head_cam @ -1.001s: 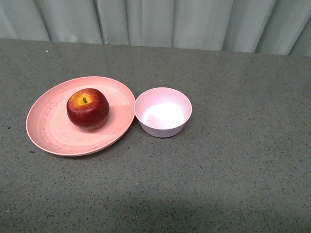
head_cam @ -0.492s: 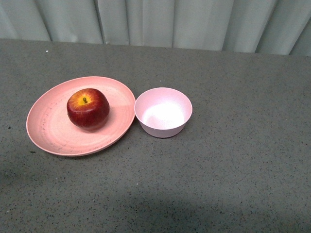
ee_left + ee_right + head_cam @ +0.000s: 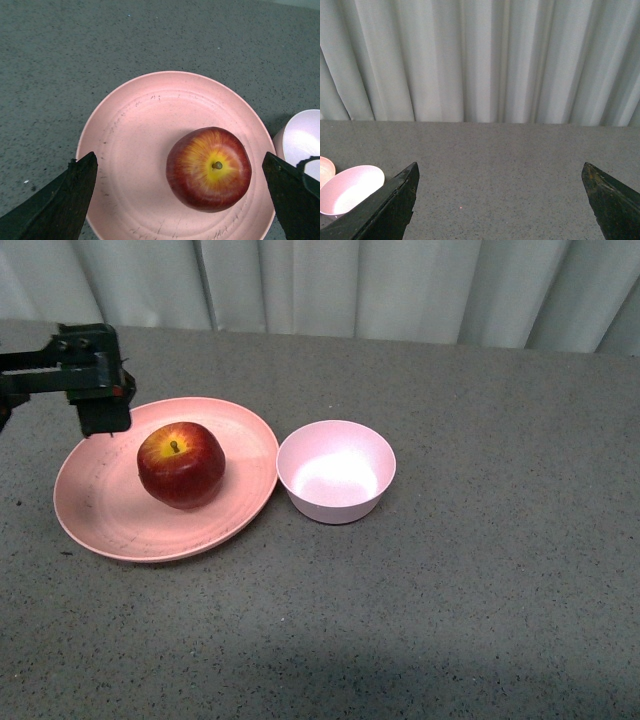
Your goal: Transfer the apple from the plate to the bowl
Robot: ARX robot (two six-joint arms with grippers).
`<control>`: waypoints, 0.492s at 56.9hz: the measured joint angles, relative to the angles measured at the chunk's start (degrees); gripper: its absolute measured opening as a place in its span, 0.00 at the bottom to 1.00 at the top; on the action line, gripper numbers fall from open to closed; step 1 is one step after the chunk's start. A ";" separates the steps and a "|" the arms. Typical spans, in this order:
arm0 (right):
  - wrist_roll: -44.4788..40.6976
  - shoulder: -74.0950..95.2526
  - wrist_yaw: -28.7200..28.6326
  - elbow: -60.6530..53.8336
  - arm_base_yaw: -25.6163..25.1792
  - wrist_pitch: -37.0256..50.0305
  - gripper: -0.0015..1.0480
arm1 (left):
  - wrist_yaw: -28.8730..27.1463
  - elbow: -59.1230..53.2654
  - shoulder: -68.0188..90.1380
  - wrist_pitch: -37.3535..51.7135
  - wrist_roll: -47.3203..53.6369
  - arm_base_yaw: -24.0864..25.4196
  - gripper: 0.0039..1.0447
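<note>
left gripper (image 3: 104, 423) just in, 10 o'clock of apple (image 3: 181, 464) | fingers (image 3: 62, 202) spread wide, empty | I reckon grasp next

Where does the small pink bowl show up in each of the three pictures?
Front view: the bowl sits near the middle, right of the plate.
Left wrist view: only its edge shows, just beyond the plate.
Right wrist view: the bowl, by a sliver of plate.
Shared landmark: the plate beside it.
</note>
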 joint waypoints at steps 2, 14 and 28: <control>0.00 0.00 0.00 0.00 0.00 0.00 0.91 | -0.02 0.96 1.27 -0.37 -0.04 -0.31 0.94; 0.00 0.00 -0.02 0.00 0.00 0.00 0.91 | -0.13 5.86 7.26 -2.03 -0.28 -1.49 0.94; 0.00 0.00 -0.02 0.00 0.00 0.02 0.91 | 0.37 8.96 12.04 -3.67 -0.55 -3.02 0.94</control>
